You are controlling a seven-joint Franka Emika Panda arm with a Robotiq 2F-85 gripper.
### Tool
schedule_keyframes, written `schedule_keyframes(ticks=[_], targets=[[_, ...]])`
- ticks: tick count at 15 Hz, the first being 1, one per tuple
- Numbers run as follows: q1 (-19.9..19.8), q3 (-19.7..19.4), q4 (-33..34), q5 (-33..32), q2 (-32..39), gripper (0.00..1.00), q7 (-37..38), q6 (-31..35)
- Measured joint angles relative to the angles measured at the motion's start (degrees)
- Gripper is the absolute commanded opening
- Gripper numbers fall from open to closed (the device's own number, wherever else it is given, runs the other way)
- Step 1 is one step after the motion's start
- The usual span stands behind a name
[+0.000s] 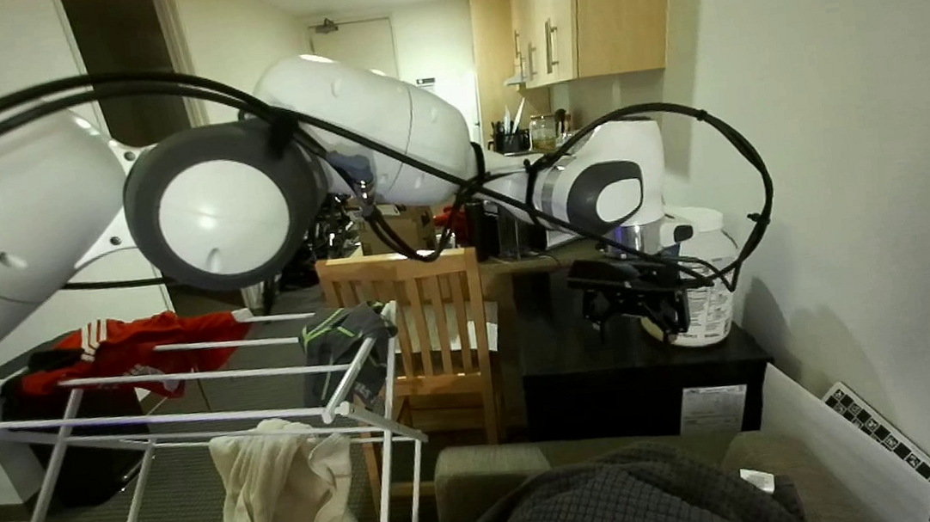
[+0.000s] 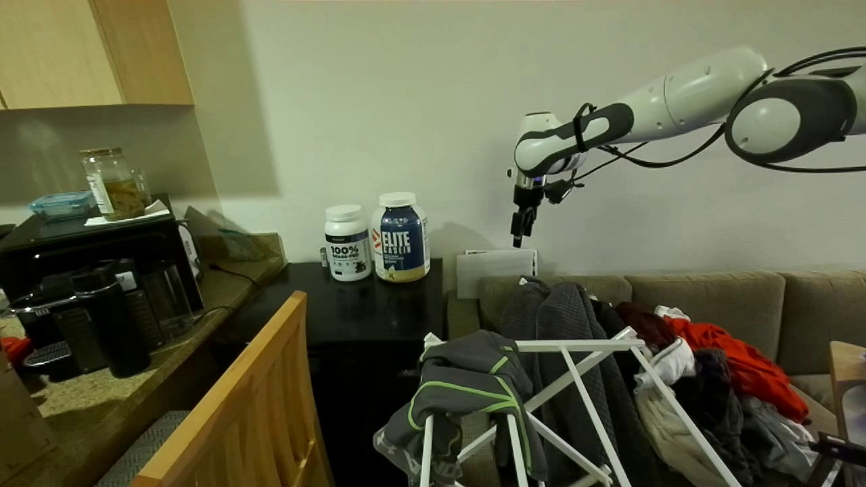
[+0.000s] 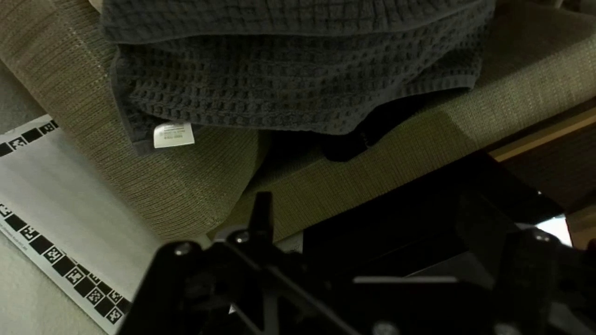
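Currently, the dark gray towel (image 3: 279, 88) lies draped over the end of the sofa (image 2: 703, 301), its white label (image 3: 173, 135) showing. Your gripper (image 2: 519, 235) hangs in the air, higher than the towel, its fingers (image 3: 263, 214) spread apart. You have a patterned board (image 3: 70, 195) between sofa and wall (image 2: 304, 101), and two tubs (image 2: 400, 237) stand on the black cabinet (image 2: 338, 308) beyond.

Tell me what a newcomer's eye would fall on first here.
Probably the big white arm that juts in from the side of both exterior views, its open tool pointing down. Next, perhaps, the blue-labelled tub on the black unit. In an exterior view, the red garment draped on the white rack also stands out.
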Motion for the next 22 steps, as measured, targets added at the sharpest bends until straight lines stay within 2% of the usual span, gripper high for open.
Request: schedule_keyframes(ticks=[10, 14, 22], targets=[[-2.9, 0.62, -10.34, -3.07, -3.86, 1.0, -12.61, -0.55], [-3.62, 0.94, -14.3, -6.27, -4.4, 1.0, -14.17, 0.31], [-3.07, 1.17, -23.62, -10.69, -4.41, 1.0, -14.18, 8.69]])
